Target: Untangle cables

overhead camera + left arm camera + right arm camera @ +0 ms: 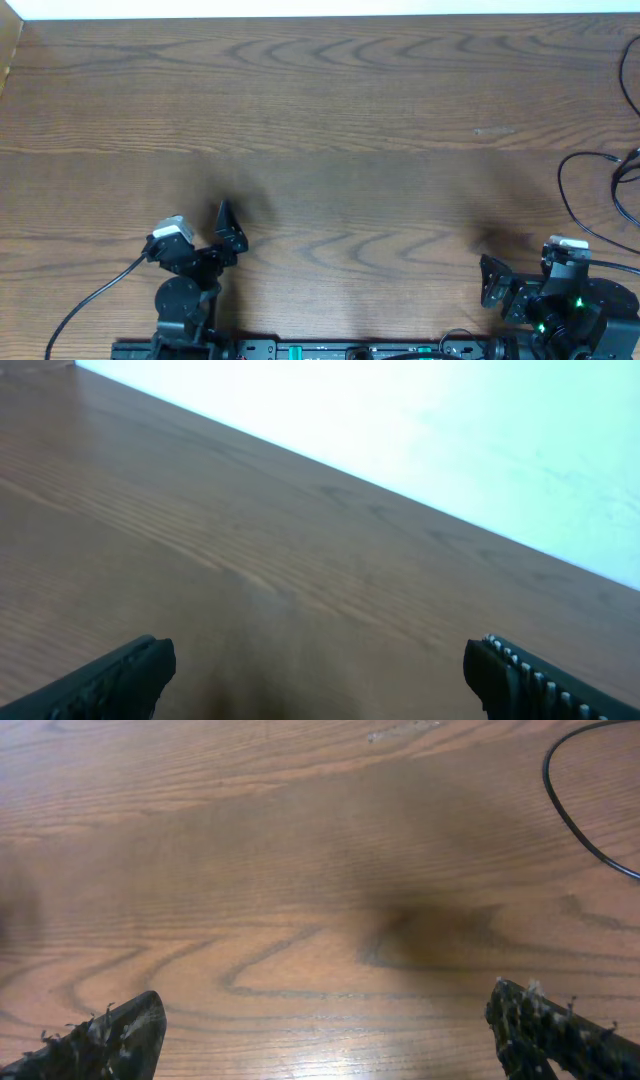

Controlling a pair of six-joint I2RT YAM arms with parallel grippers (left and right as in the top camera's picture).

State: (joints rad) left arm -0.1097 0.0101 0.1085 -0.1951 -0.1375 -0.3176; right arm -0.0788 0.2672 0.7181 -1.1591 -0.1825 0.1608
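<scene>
A thin black cable (563, 190) lies in a loose loop at the table's right edge and runs out of view to the right. The right wrist view catches one curve of this cable (560, 810) at its top right. More thin black cord (624, 80) shows further back on the same edge. My right gripper (492, 285) (325, 1005) is open over bare wood, short of the loop and to its left. My left gripper (228, 232) (320, 660) is open at the near left, far from any cable, with nothing between its fingers.
The wooden table (320, 130) stretches back to a pale far edge. A thicker black wire (95, 295) trails from the left arm toward the near left corner. Both arm bases sit on a black rail (320, 350) along the front edge.
</scene>
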